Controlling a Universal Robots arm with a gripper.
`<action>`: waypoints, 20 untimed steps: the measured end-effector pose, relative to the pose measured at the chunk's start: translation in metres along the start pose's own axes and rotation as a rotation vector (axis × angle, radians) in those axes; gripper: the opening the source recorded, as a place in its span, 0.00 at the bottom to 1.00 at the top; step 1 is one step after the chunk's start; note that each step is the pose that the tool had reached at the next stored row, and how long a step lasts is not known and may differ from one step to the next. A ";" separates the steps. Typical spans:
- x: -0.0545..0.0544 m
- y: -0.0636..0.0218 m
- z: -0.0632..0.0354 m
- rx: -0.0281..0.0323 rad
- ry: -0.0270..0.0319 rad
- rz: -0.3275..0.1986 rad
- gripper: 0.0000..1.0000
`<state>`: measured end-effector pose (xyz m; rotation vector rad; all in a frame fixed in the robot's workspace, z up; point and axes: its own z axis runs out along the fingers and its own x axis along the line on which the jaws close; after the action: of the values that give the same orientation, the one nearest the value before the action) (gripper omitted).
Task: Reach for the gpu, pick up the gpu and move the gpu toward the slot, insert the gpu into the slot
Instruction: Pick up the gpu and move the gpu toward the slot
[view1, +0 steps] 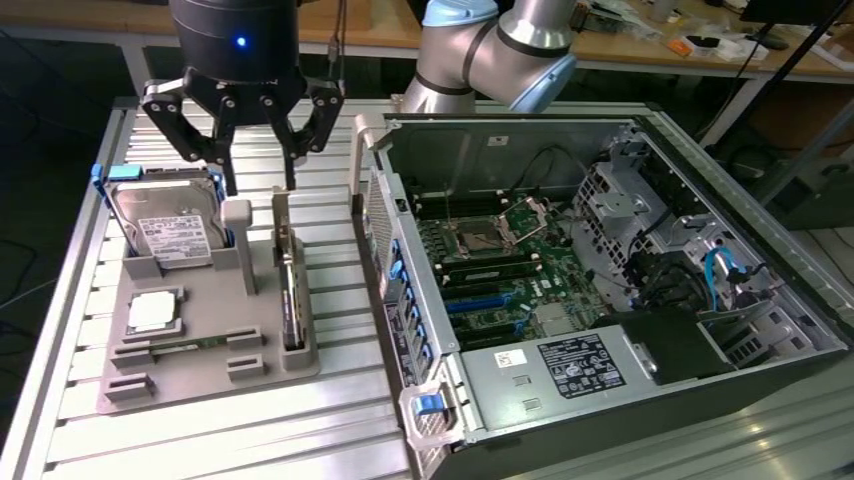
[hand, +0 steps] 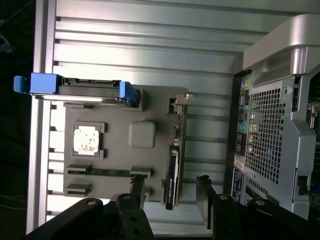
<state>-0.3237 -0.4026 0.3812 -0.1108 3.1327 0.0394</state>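
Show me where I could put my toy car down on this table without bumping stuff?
The biggest bare patch is the slatted table between the grey tray and the near edge. A thin strip runs between tray and computer case. Crowded: the tray, with hard drive, gpu and the open claw above.

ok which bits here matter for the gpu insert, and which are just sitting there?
In the job: gpu, on edge in the grey holder; gripper, open above it; open computer case.
Just there: hard drive; processor chip, both in the same holder.
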 end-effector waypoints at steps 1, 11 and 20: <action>0.000 0.0000 0.0007 0.0000 0.0000 0.000 0.54; 0.000 -0.0004 0.0165 0.0002 0.0000 0.000 0.54; 0.000 -0.0029 0.0330 0.0002 0.0000 0.000 0.54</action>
<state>-0.3234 -0.4047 0.3481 -0.1106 3.1327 0.0392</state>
